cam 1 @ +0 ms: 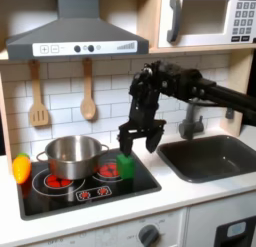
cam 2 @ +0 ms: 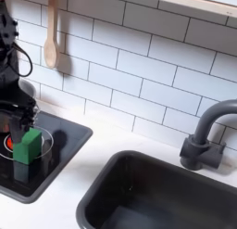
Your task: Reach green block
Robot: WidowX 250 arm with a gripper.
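Toy kitchen stovetop (cam 1: 90, 186), green block (cam 1: 126, 166) just below wide-spread gripper (cam 1: 139, 143), steel pot (cam 1: 70, 154) beside.

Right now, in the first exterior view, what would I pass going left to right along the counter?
Yellow-orange toy → steel pot → green block, with the gripper just above it → grey faucet → dark sink.
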